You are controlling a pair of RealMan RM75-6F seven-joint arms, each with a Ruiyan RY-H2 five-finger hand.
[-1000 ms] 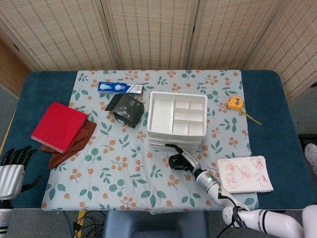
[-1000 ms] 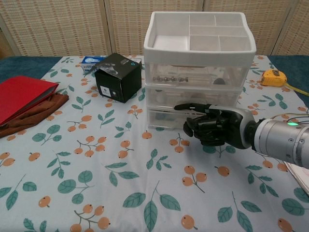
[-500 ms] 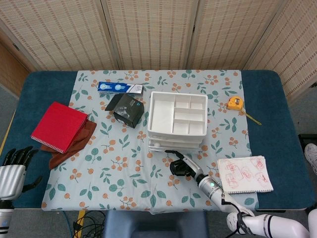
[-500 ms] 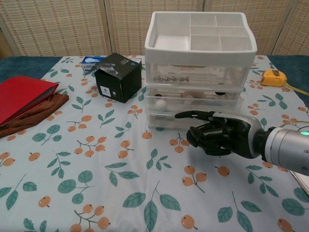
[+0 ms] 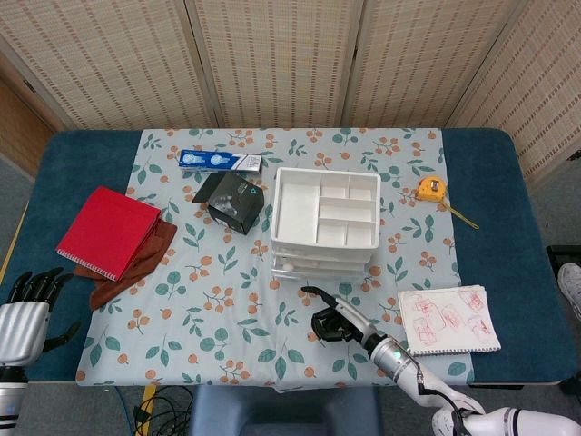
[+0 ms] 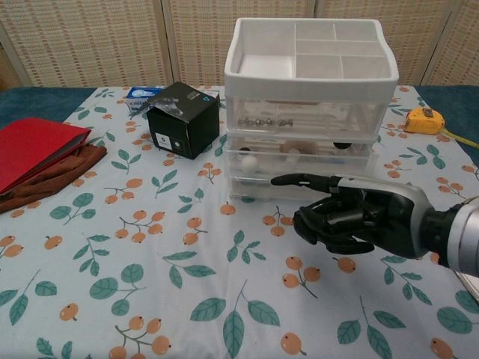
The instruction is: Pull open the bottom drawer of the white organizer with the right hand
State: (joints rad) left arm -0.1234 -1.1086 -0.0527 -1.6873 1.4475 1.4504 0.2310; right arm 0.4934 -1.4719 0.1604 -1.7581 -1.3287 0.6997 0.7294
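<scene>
The white organizer (image 6: pixel 307 78) stands mid-table, with an open divided tray on top and three clear drawers below (image 5: pixel 322 265). Its middle drawer is pulled out a little, past the drawer above; my right hand hides the bottom drawer's right part in the chest view. My right hand (image 6: pixel 359 217) hovers just in front of the drawers, fingers curled in on nothing, one finger (image 6: pixel 299 179) stretched to the left. In the head view a strip of cloth shows between this hand (image 5: pixel 334 322) and the organizer. My left hand (image 5: pixel 25 309) hangs off the table's near left corner, fingers spread.
A black box (image 6: pixel 183 118) sits left of the organizer, a blue carton (image 5: pixel 218 161) behind it. A red notebook (image 5: pixel 109 232) lies on a brown cloth (image 5: pixel 136 268) at the left. Also there: yellow tape measure (image 5: pixel 430 189) back right, sketched notepad (image 5: pixel 449 320) front right.
My right hand has drawn back from the drawer fronts toward the table's near edge, keeping its curled shape. The organizer and my left hand stay where they were.
</scene>
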